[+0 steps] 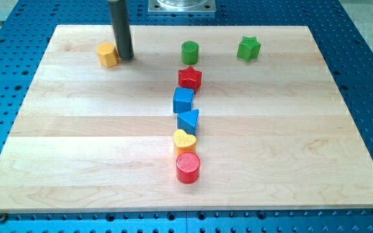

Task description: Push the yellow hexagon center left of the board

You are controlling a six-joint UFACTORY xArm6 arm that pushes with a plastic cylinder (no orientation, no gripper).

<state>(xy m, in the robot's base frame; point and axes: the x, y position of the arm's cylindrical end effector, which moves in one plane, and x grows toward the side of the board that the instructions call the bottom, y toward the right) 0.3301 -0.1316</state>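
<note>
Yellow hexagon [108, 55] sits touching my tip [126, 58] on its right; no fingers

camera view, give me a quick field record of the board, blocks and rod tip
board: pale wooden board on blue perforated table
target: yellow hexagon block, top left area
my tip, just right of the hexagon, contact unclear
top row: green cylinder, green star
centre column, top to bottom: red star, blue cube, blue triangle, yellow heart, red cylinder
</note>
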